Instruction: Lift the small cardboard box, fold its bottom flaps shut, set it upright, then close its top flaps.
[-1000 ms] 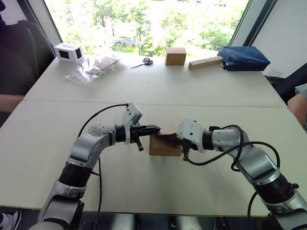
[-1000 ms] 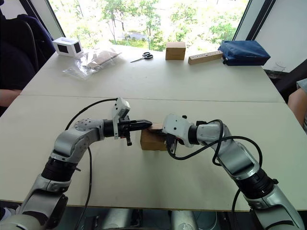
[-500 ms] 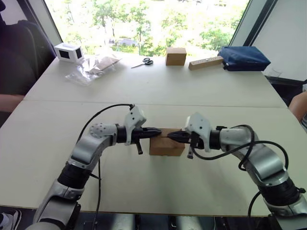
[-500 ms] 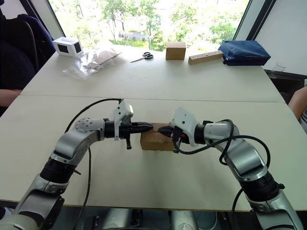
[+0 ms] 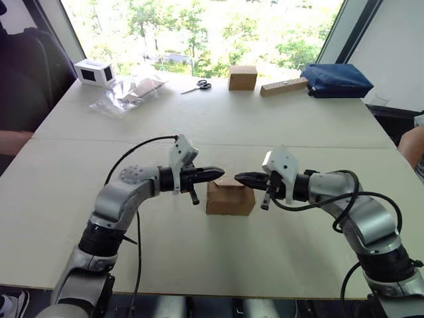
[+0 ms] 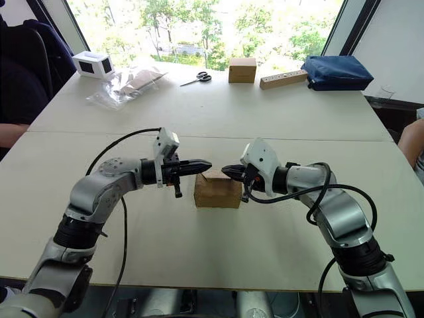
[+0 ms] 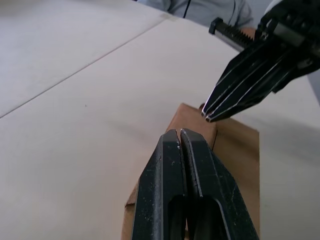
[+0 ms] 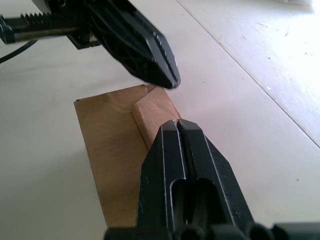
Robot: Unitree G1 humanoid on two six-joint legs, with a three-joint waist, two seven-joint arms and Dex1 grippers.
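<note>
The small cardboard box (image 5: 230, 197) stands on the table between my two arms. Its top flaps (image 8: 150, 107) lie folded over the top with an angled seam; the far edge sticks up a little. The bottom flaps are hidden under the box. My left gripper (image 5: 218, 172) is shut and hovers just above the box's left top edge. My right gripper (image 5: 240, 177) is also shut, hovering just above the right top edge. The two tips point at each other a short gap apart, and neither holds anything. Seen from the left wrist, the box (image 7: 235, 150) lies beyond the shut fingers.
Along the far edge stand a white box with a dark window (image 5: 93, 71), a plastic bag (image 5: 129, 93), scissors (image 5: 197, 85), a cube-like brown box (image 5: 242, 77), a wooden block (image 5: 283, 87) and a blue bag (image 5: 336, 79). People's arms show at the left (image 5: 13, 140) and right (image 5: 412, 147) table edges.
Both grippers have lifted off the box's top and drawn slightly apart; the right one had been pressing down on the top. The box has stayed in place.
</note>
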